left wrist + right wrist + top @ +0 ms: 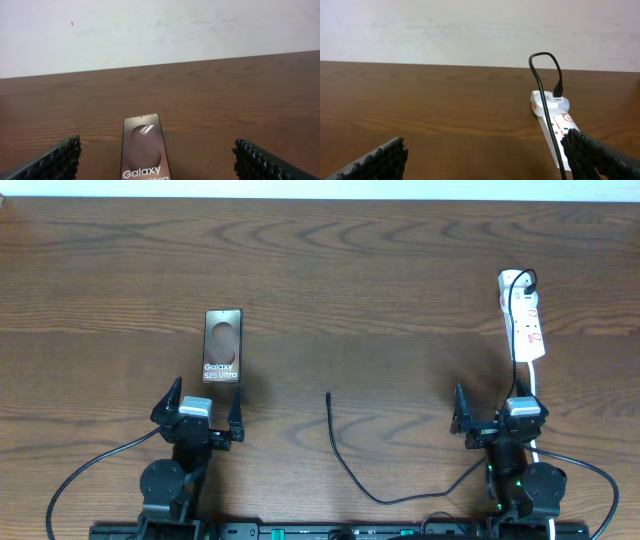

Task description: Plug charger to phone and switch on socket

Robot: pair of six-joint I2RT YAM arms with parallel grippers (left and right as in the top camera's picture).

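Overhead, the phone (pixel 223 346) lies flat on the table (pixel 380 280), just ahead of the left gripper (pixel 203 404), whose fingers are spread wide and hold nothing. The right gripper (pixel 495 412) is also wide apart and empty, and the socket (pixel 524 320) lies ahead of it. The charger (pixel 331 420) lies between the arms, its tip touching neither claw.

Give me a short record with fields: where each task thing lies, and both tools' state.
phone: flat on the table, ahead of the left tool, nothing plugged in
charger: loose on the table between phone and socket, tip free
socket: ahead of the right tool, black plug at its far end; switch state unclear
left tool: open, empty
right tool: open, empty
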